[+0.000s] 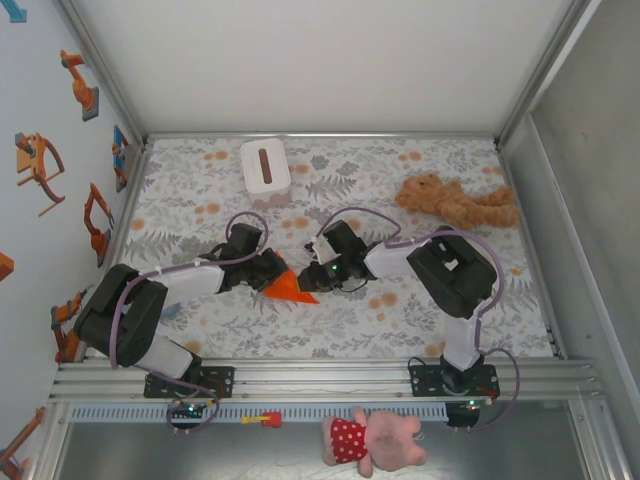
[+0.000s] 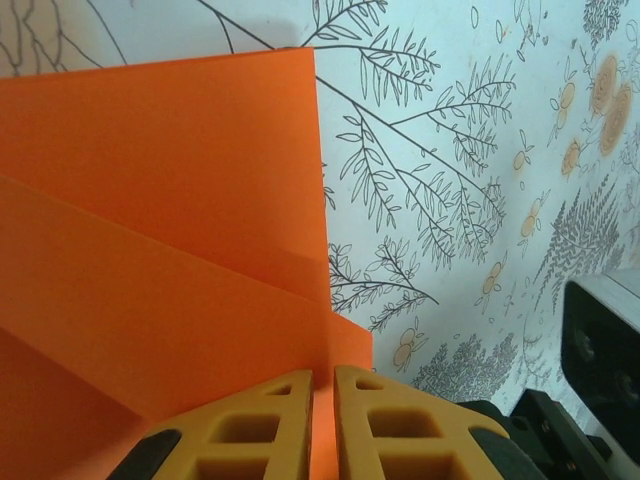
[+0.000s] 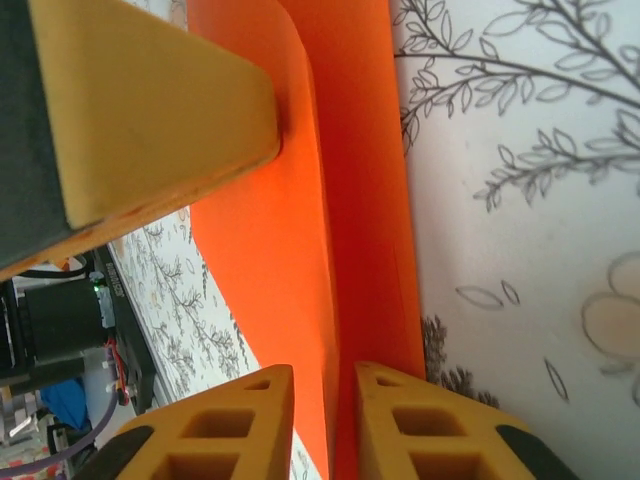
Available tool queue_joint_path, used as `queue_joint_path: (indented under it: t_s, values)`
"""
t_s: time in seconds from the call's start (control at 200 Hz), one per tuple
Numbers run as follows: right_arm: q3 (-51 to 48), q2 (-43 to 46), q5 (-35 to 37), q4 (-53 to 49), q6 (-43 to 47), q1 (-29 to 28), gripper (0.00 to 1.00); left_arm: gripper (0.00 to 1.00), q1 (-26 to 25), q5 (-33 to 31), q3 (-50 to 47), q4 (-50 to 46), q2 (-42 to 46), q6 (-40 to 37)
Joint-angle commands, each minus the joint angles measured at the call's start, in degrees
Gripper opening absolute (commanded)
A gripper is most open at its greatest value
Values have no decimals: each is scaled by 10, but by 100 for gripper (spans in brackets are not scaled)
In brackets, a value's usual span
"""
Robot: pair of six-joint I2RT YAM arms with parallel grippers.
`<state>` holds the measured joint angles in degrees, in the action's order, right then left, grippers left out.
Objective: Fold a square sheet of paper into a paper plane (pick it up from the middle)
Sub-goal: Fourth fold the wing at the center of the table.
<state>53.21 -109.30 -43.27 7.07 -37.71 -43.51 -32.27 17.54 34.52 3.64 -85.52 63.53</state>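
1. The folded orange paper point(image 1: 290, 288) lies mid-desk point(image 1: 350, 330), between both hands and within reach of each;
2. The left hand point(image 2: 322, 375) is pinched on the paper's edge, fingers almost touching; likely pinning the layers so the crease keeps;
3. The right hand point(image 3: 323, 372) straddles a fold, fingers slightly apart and not gripping; probably guiding it.

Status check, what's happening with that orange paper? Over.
Left end effector pinched shut on folded orange paper. Right end effector slightly open astride its edge. Plush toy well clear.

Tissue box point(image 1: 265, 166), tan plush toy point(image 1: 455, 203) — both lie on floral cloth point(image 1: 400, 310)
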Motion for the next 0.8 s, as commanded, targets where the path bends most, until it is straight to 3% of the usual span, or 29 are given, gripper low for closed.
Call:
queue_joint_path:
  t_s: [0.0,0.516,0.796]
  values:
    - [-14,39,16,-19,11,4,25,13,-2,-4,14,-16,-8,-6]
    - [-29,50,15,-102,78,4,23,13,-2,-11,7,-23,-4,-6]
    - [-26,28,28,-120,81,5,16,12,-2,-15,8,-28,-7,-8]
